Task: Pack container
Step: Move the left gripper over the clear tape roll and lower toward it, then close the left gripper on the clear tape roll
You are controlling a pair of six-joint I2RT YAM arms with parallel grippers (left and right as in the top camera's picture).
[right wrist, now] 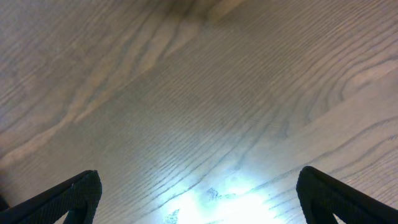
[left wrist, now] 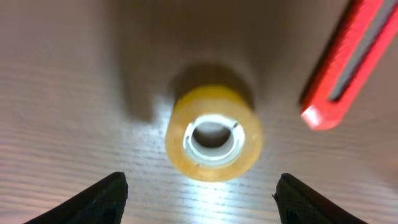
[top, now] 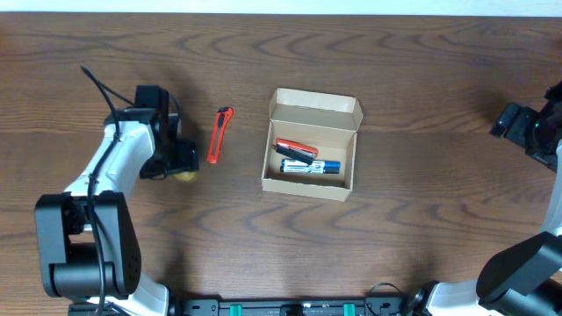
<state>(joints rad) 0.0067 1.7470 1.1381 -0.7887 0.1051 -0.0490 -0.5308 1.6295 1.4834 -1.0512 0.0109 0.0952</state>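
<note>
The container (top: 310,180), a small tan cardboard box with its flap lid open, sits at the table's middle and holds a red-and-black tool (top: 295,149) and a blue marker (top: 309,166). A yellow roll of tape (left wrist: 213,132) lies flat on the table just ahead of my left gripper (left wrist: 200,193), whose fingers are open and spread wider than the roll without touching it. In the overhead view the roll (top: 186,174) peeks out under my left gripper (top: 180,158). A red utility knife (top: 219,134) lies between the roll and the box. My right gripper (right wrist: 199,193) is open and empty over bare wood.
The right arm (top: 536,127) sits at the table's far right edge, well away from the box. The red knife (left wrist: 348,62) lies close to the right of the tape roll in the left wrist view.
</note>
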